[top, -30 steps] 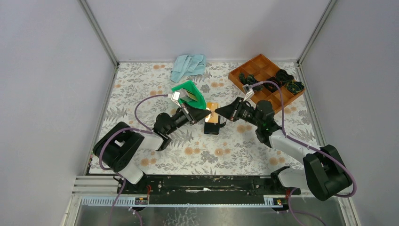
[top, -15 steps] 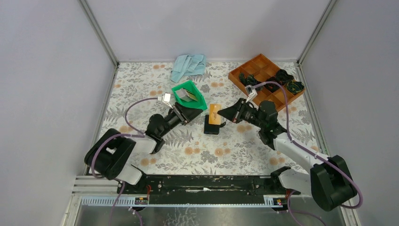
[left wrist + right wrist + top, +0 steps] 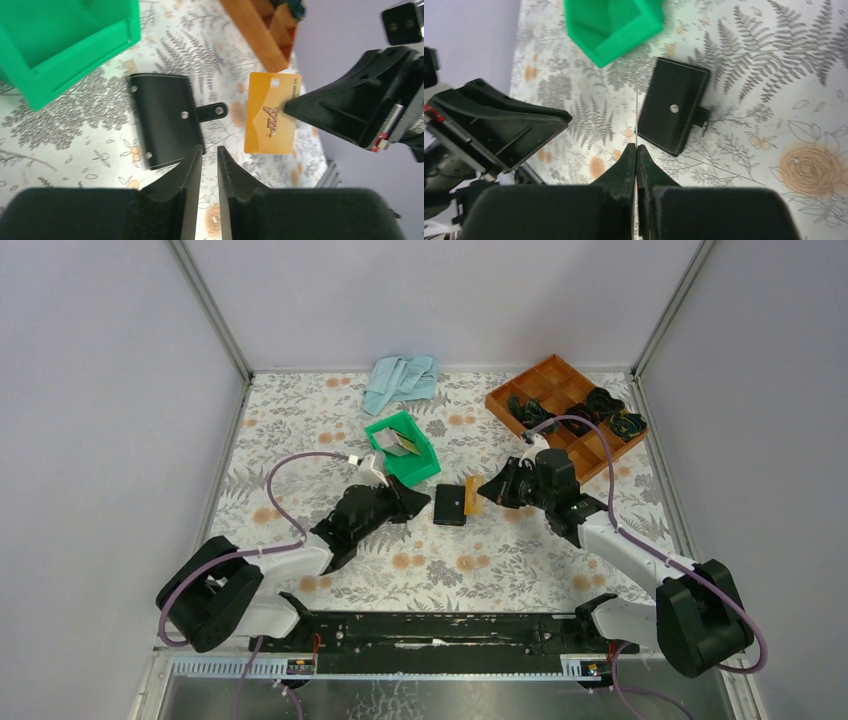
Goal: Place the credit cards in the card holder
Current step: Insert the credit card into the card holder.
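Overhead, the left gripper has come down near the small black folding card holder, and the right gripper has lowered the gold plastic credit card beside it. Left wrist: jaws barely parted, empty. Right wrist: jaws pinch the card (light, stiff, slick, so probably best held by an edge).

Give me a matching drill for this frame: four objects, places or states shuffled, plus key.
Things:
1. gold card
2. card holder
3. green bin
4. brown tray

Places or states:
A. far right corner, dark items in some compartments
B. pinched in the right gripper
C. lying flat, closure tab sticking out
D. just beyond the left gripper, flat pieces inside

Pairs: 1-B, 2-C, 3-D, 4-A
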Controlling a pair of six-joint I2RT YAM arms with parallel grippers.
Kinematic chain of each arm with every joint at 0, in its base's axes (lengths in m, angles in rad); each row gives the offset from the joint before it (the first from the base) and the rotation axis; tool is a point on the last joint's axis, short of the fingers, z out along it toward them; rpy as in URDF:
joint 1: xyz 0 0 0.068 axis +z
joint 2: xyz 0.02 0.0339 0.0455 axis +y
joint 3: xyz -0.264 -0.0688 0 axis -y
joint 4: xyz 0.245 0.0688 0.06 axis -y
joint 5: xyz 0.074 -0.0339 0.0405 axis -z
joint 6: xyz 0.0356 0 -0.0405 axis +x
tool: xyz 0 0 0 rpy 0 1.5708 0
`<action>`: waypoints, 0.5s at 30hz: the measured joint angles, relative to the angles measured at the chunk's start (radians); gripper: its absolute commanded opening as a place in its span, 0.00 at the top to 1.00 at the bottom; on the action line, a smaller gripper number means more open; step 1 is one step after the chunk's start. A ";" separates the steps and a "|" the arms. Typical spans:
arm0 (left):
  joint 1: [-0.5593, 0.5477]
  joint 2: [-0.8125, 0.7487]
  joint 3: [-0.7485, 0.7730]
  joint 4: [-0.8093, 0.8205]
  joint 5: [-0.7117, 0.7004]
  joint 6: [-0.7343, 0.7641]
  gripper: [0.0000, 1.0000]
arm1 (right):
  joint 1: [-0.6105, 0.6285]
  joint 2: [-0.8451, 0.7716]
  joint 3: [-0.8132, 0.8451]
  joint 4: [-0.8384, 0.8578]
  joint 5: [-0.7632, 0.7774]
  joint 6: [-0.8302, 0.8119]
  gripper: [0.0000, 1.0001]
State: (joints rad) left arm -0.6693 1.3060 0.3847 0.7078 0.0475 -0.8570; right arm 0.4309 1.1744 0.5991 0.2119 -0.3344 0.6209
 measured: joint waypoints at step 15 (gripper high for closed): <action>-0.056 0.236 0.176 -0.278 -0.227 0.107 0.89 | 0.001 0.121 0.067 -0.098 0.138 -0.045 1.00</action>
State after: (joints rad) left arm -0.7250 1.5421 0.5610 0.4297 -0.1795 -0.7502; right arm 0.4320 1.2953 0.6662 0.1139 -0.1967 0.5755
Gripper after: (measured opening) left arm 0.110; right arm 0.017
